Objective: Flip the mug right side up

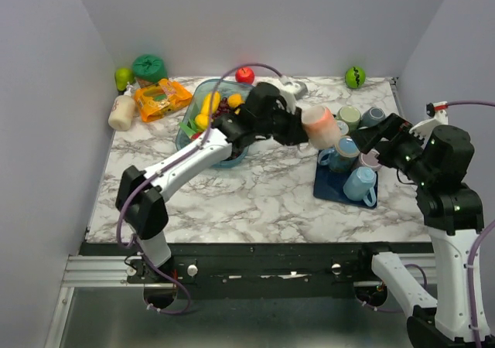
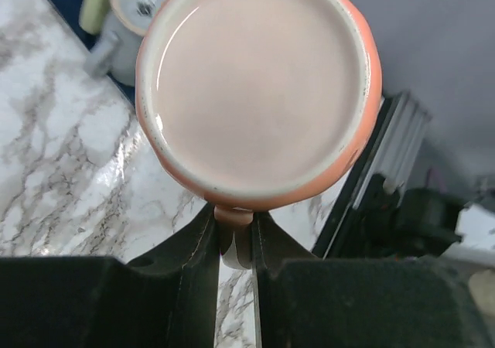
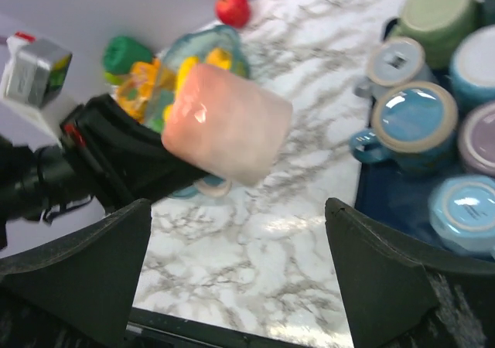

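A: Overhead view, just right of centre: the salmon-pink ceramic mug is up off the white marble-patterned table, carried in the left gripper!

B: And the left wrist view is a beauty. The mug fills the upper frame with its base straight at the lens, pale pink inside a white foot ring. Below it the two black fingers are pinched narrow on the small handle.

A: A tight clamp on the handle, then. How does it sit?

B: Tipped over, roughly on its side. In the right wrist view the mug hangs upper left of centre, its rounded wall towards us and marble beneath it.

A: Overhead, just to its lower right lies the dark blue flat tray, crowded with other mugs in blues, green and lavender.

B: Several of those show their bases to the right wrist camera, over at the right edge of that frame.

A: And the right gripper?

B: Spread wide, holding nothing. Its dark fingers stand at the two lower corners of its own view, with the pink mug between and above them. Overhead it sits right of the mug, over the tray, and not touching it.
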Motion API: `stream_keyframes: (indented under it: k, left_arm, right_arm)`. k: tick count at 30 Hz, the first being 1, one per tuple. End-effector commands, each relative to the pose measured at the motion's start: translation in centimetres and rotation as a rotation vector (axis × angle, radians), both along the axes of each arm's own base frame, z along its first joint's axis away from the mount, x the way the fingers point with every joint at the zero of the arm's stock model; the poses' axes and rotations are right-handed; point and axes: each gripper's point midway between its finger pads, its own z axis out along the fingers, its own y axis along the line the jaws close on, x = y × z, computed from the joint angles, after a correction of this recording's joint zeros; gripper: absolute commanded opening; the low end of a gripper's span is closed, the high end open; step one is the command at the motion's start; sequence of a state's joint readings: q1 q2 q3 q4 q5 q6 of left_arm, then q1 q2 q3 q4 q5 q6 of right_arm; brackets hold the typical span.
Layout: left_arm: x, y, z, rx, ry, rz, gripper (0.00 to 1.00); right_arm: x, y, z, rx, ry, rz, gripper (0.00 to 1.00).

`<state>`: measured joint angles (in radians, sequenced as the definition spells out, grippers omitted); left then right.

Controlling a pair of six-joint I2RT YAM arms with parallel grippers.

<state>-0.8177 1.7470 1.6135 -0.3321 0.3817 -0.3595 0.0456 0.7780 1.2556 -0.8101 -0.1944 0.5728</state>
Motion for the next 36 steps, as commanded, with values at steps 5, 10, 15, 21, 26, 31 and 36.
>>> stream_keyframes:
  k: [5, 10, 15, 21, 26, 31, 36]
  left_arm:
    - [0.4, 5.6, 19.8, -0.580, 0.048, 0.129, 0.00]
    - [-1.7, 6.3, 25.3, -0.762, 0.068, 0.048, 0.00]
    - [-3.1, 6.7, 27.9, -0.848, 0.079, -0.013, 0.00]
    - [-3.4, 6.8, 28.6, -0.863, 0.074, -0.029, 0.00]
    - [-3.7, 6.6, 28.5, -0.876, 0.090, -0.044, 0.00]
    - [-3.8, 6.5, 28.5, -0.882, 0.087, -0.045, 0.00]
    - [-3.9, 6.1, 28.1, -0.880, 0.093, -0.053, 0.00]
  right_arm:
    - [-0.7, 5.9, 3.3, 0.139, -0.222, 0.357, 0.97]
    - [-0.7, 8.9, 6.7, 0.229, -0.402, 0.534, 0.97]
    - [-0.1, 11.9, 8.0, 0.200, -0.425, 0.613, 0.96]
    - [0.2, 14.3, 11.1, 0.237, -0.539, 0.665, 0.92]
    - [1.5, 13.7, 12.8, 0.272, -0.608, 0.586, 0.89]
    - [2.7, 13.7, 13.6, 0.302, -0.622, 0.559, 0.82]
    - [3.4, 14.0, 13.4, 0.382, -0.616, 0.548, 0.71]
